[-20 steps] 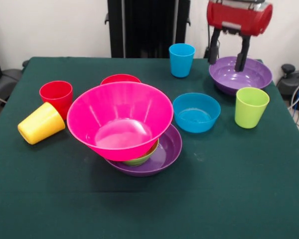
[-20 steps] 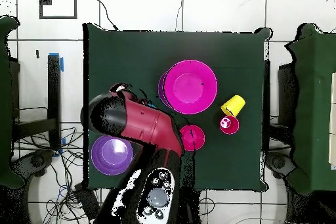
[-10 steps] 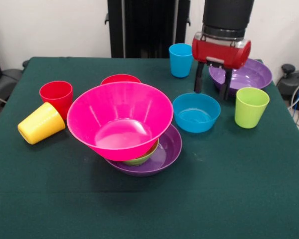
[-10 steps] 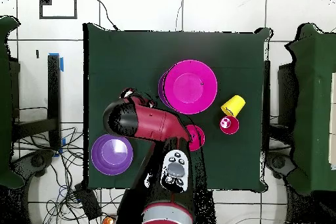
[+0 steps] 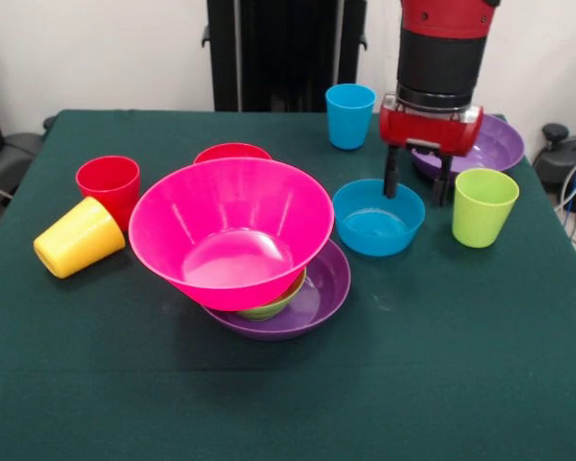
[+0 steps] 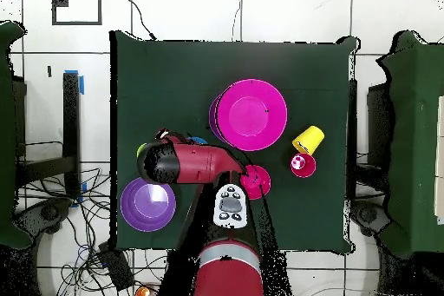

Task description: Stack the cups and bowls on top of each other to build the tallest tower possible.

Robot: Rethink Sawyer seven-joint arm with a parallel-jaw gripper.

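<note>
My gripper (image 5: 417,190) is open and empty. Its fingers stand either side of the far right rim of the medium blue bowl (image 5: 374,223). The lime green cup (image 5: 484,204) stands just right of it. The large pink bowl (image 5: 232,230) leans tilted on the small green bowl (image 5: 274,305), which sits inside a purple bowl (image 5: 324,283). The small red bowl (image 5: 232,152) is behind the pink one. The red cup (image 5: 108,184) stands at the left, and the yellow cup (image 5: 77,238) lies on its side beside it. The blue cup (image 5: 349,115) and the second purple bowl (image 5: 497,144) stand at the back. In the overhead view the arm (image 6: 191,161) hides the gripper.
Everything rests on a green-clothed table (image 5: 442,375). The robot's black pedestal (image 5: 283,53) stands behind the table's far edge. In the overhead view the second purple bowl (image 6: 147,204) and the pink bowl (image 6: 251,115) lie on either side of the arm.
The gripper has moved almost straight down to the blue bowl's rim. The cups and bowls have not moved.
</note>
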